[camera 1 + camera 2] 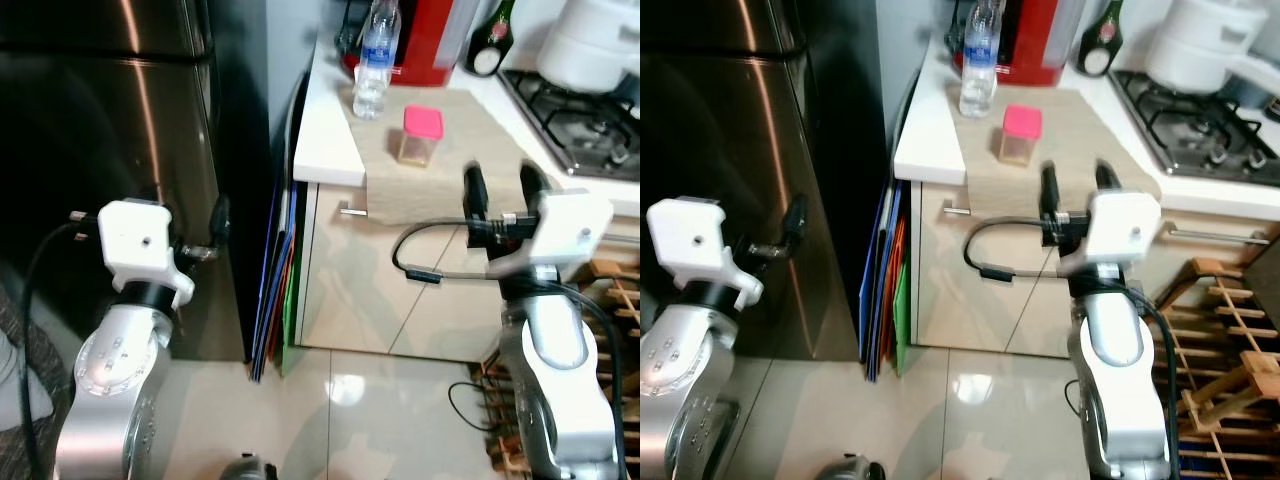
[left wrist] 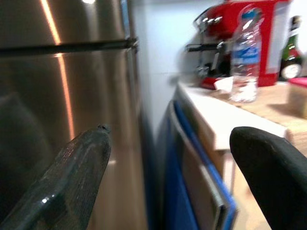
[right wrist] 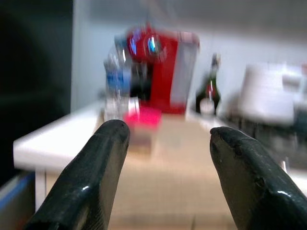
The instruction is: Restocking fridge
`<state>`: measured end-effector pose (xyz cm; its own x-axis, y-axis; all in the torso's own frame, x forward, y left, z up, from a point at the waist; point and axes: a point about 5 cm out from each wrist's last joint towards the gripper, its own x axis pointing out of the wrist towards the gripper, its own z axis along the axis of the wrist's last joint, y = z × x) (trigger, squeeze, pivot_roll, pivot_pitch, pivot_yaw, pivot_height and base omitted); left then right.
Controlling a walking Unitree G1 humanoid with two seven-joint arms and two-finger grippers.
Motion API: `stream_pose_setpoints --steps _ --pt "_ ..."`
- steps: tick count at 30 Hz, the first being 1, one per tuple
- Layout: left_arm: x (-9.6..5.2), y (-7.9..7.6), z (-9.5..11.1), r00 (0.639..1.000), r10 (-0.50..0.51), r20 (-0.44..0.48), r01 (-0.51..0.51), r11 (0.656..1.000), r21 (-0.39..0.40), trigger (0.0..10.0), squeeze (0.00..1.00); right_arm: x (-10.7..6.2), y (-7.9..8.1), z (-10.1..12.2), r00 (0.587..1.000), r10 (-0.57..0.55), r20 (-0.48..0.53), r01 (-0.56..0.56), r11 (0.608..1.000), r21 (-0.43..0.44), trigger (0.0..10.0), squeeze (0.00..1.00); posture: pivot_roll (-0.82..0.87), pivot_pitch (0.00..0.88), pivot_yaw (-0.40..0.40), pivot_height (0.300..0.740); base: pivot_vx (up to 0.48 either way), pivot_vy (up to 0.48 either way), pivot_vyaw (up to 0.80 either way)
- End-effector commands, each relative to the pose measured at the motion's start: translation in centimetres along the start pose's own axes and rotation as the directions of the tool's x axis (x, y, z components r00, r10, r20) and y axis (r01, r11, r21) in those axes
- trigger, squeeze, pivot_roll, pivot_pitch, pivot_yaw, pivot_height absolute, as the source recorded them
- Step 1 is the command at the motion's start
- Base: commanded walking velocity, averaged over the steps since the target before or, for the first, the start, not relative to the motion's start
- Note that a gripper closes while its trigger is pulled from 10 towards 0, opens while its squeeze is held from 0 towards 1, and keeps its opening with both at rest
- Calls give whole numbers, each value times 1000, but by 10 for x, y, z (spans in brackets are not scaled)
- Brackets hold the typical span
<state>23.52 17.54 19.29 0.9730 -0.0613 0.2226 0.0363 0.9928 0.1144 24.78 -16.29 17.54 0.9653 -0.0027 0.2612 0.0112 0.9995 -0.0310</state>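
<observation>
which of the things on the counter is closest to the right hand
The small jar with the pink lid, on the beige mat straight ahead of the open right hand. The clear water bottle and the dark green bottle stand further back.

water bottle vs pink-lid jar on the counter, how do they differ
The water bottle is tall, slim and clear with a blue label; the pink-lid jar is short and squat with tan contents. The bottle stands farther back, near the red machine; the jar sits closer to the counter's front edge, on the beige mat. Both stand upright, untouched.
</observation>
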Motion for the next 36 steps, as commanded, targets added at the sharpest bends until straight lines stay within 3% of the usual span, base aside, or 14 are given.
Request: stream_pose_setpoints --steps 1,3,12,22,27,29,36 --pt "4 -6 6 999 -23 26 23 1000 9 10000 0 6 2 11 999 1 42 -1 1000 -13 10000 0 56 40 -37 740 424 0 0" --pt "20 -6 10 1000 13 25 -12 1000 -25 10000 0 20 7 14 998 10 57 -9 1000 -10 10000 0 47 39 -36 740 480 0 0" --pt "36 -14 19 996 -63 70 65 997 -33 10000 0 32 19 15 997 36 71 -37 999 19 10000 0 41 46 -35 740 480 0 0" --pt "41 -19 26 991 -90 99 92 996 -19 10000 0 52 22 26 993 37 109 -40 999 23 10000 0 44 56 -45 740 480 0 0" --pt "44 -20 31 989 -90 119 93 995 -20 10000 0 60 23 31 991 41 126 -44 999 21 10000 0 47 59 -47 740 480 0 -632" --pt "45 -15 32 991 -51 120 56 998 -35 10000 0 67 24 41 984 46 172 -50 999 14 10000 0 48 60 -47 740 176 0 0" --pt "45 -17 32 991 -54 125 58 998 -31 10000 0 76 21 76 959 1 284 -12 999 35 10000 0 49 62 -46 740 0 0 0"
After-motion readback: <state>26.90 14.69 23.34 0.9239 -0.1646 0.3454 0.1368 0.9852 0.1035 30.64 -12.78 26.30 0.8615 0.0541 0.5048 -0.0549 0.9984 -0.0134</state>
